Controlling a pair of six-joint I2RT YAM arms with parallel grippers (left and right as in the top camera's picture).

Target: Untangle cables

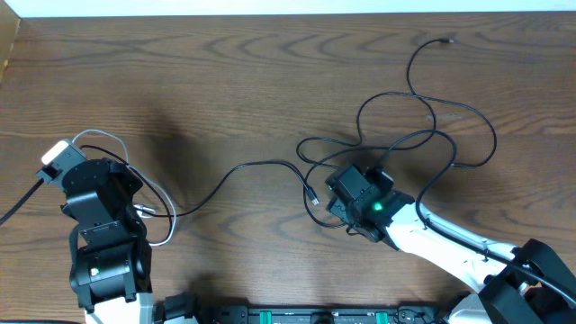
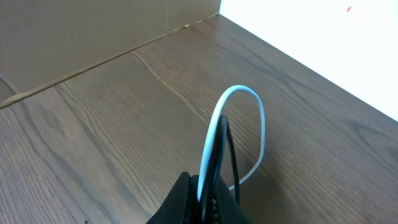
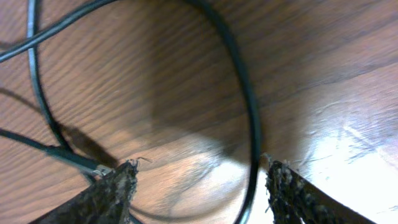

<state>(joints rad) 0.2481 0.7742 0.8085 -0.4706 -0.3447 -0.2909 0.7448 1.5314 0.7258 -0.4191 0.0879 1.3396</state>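
Observation:
My left gripper [image 2: 205,186] is shut on a white cable [image 2: 242,93] and a thin black cable [image 2: 230,149], which rise from the jaws in a loop above the table. In the overhead view it sits at the left [image 1: 79,153], with the white cable [image 1: 162,202] curling around it. The black cable [image 1: 243,166] runs right to a small plug [image 1: 313,198]. My right gripper [image 1: 340,184] is open, low over a tangle of black cable loops [image 1: 423,126]. In the right wrist view, a black cable [image 3: 249,112] passes between its open fingers [image 3: 202,186], close to the right finger.
A cardboard wall [image 2: 74,37] stands along the table's left edge and a white wall [image 2: 323,37] along the far edge. One black cable end [image 1: 447,40] lies at the far right. Bare wooden tabletop [image 1: 225,81] lies between the arms.

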